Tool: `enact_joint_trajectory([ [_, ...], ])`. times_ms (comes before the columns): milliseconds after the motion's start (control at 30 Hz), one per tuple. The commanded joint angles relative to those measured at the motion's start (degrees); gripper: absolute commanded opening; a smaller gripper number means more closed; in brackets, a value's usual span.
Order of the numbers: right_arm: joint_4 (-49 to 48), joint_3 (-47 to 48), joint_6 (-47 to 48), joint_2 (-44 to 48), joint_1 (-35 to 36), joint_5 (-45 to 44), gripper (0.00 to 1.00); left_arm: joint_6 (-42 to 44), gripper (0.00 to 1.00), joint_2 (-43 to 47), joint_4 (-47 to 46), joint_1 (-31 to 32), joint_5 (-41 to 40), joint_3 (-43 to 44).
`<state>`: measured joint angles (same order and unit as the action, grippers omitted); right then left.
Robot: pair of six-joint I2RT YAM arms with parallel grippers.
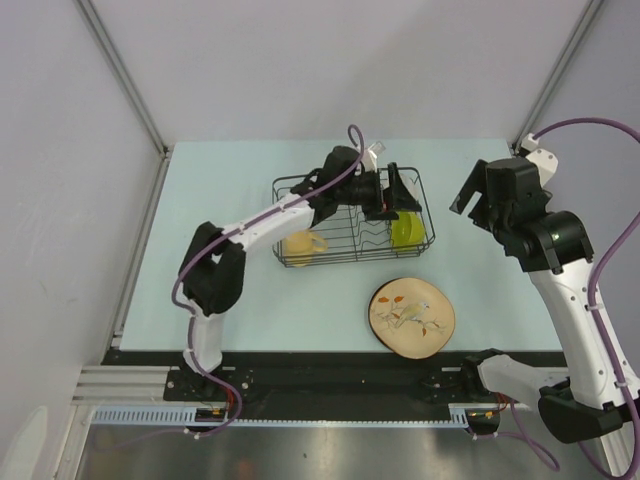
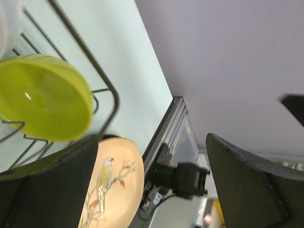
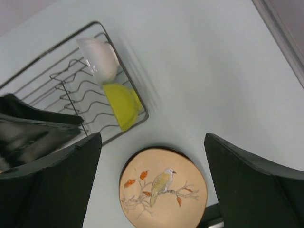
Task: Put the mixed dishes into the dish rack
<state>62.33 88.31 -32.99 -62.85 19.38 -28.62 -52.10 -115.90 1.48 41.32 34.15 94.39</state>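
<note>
One white bowl [image 3: 100, 58], green bowl [image 3: 121, 105] and mug [image 1: 300, 244] in rack [image 1: 350, 259]; one plate [image 1: 412, 317] outside.

pale mint table [image 1: 250, 310] between plain grey walls [image 1: 330, 60], aluminium corner posts [image 1: 122, 70]

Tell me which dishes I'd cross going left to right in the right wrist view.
small white bowl → lime-green bowl → bird-and-branch plate
</note>
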Motion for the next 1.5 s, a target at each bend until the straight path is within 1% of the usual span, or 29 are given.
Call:
enact_joint_trajectory([
  [0, 4.7, -3.8, -1.6, 0.0, 0.2, 4.1, 0.94, 18.7, 1.00, 10.8, 18.0, -0.1, 1.6, 7.4],
  [33, 6.6, -6.5, -2.6, 0.0, 0.7, 5.8, 0.93, 22.8, 1.00, 11.8, 21.6, 0.0, 1.1, 7.5],
  [67, 7.5, -8.0, -4.7, 0.1, 1.2, 6.3, 0.93, 31.4, 1.00, 14.1, 24.9, -0.1, 0.6, 7.4],
  [100, 8.3, -9.3, -5.4, 0.4, 1.5, 6.5, 0.93, 36.0, 1.00, 15.3, 31.3, -0.1, 0.0, 6.6],
  [133, 9.4, -10.9, -6.4, 1.0, 1.7, 7.3, 0.93, 40.5, 1.00, 16.7, 34.0, 0.0, -1.1, 5.7],
  [167, 9.7, -13.3, -7.6, 1.5, 1.8, 8.0, 0.93, 49.1, 1.00, 19.5, 36.4, 0.0, -2.1, 4.2],
  [200, 9.6, -14.8, -8.5, 3.0, 1.7, 9.0, 0.93, 53.5, 1.00, 21.1, 40.5, 0.0, -3.9, 0.9],
  [233, 9.6, -16.3, -9.2, 3.5, 1.8, 11.1, 0.93, 57.5, 1.00, 22.5, 42.5, 0.1, -4.7, -0.8],
  [267, 9.5, -19.6, -10.8, 4.1, 2.0, 12.1, 0.93, 63.4, 1.00, 25.2, 44.2, 0.2, -5.8, -2.8],
  [300, 9.4, -21.2, -11.4, 4.9, 2.2, 13.0, 0.93, 65.8, 1.00, 26.4, 46.7, 0.3, -8.4, -6.7],
  [333, 9.1, -22.8, -12.0, 5.5, 2.4, 14.5, 0.93, 68.2, 1.00, 27.4, 48.3, 0.3, -8.4, -8.2],
  [367, 8.9, -25.9, -12.7, 6.1, 2.9, 15.3, 0.93, 72.7, 1.00, 29.0, 49.5, 0.4, -8.4, -9.9],
  [400, 8.4, -27.0, -13.8, 7.2, 3.2, 16.1, 0.92, 74.8, 1.00, 29.6, 51.6, 0.7, -8.6, -12.7],
  [467, 8.5, -29.0, -15.3, 8.0, 3.4, 16.1, 0.92, 79.6, 1.00, 30.4, 52.9, 2.5, -12.0, -15.0],
  [500, 8.9, -30.9, -16.8, 8.3, 3.7, 16.4, 0.91, 80.0, 1.00, 30.4, 52.9, 3.3, -13.4, -17.0],
  [533, 8.9, -31.9, -17.6, 8.7, 4.0, 16.7, 0.91, 80.2, 1.00, 30.2, 52.4, 5.2, -17.8, -17.9],
  [600, 8.3, -35.4, -19.6, 9.1, 5.1, 17.2, 0.89, 81.4, 1.00, 28.6, 51.4, 7.2, -21.6, -20.0],
  [633, 8.1, -36.4, -21.0, 9.5, 5.5, 17.1, 0.88, 81.7, 1.00, 28.0, 50.8, 9.5, -25.2, -20.6],
  [700, 8.0, -37.9, -22.4, 9.6, 5.9, 15.6, 0.88, 81.5, 1.00, 26.3, 49.3, 11.2, -26.7, -21.7],
  [833, 8.0, -41.3, -26.7, 9.7, 6.0, 12.4, 0.89, 79.9, 1.00, 23.7, 47.0, 14.0, -26.7, -21.1],
  [933, 6.8, -43.5, -28.4, 9.3, 5.9, 9.0, 0.91, 78.9, 1.00, 22.4, 46.1, 14.3, -26.9, -19.7],
  [1100, 2.7, -44.6, -30.5, 7.0, 4.5, 7.7, 0.94, 77.9, 1.00, 23.2, 46.3, 14.3, -26.9, -19.2],
  [1200, 0.3, -45.8, -32.8, 5.7, 5.2, 6.0, 0.95, 78.2, 1.00, 24.8, 45.9, 14.1, -28.1, -21.5],
  [1300, -4.4, -47.9, -31.3, 4.4, 4.7, 7.9, 0.95, 77.8, 1.00, 26.1, 45.5, 13.5, -28.2, -23.5],
  [1467, -10.5, -50.2, -30.4, 1.0, 4.4, 10.8, 0.94, 76.4, 1.00, 26.7, 46.0, 11.4, -27.3, -23.7],
])
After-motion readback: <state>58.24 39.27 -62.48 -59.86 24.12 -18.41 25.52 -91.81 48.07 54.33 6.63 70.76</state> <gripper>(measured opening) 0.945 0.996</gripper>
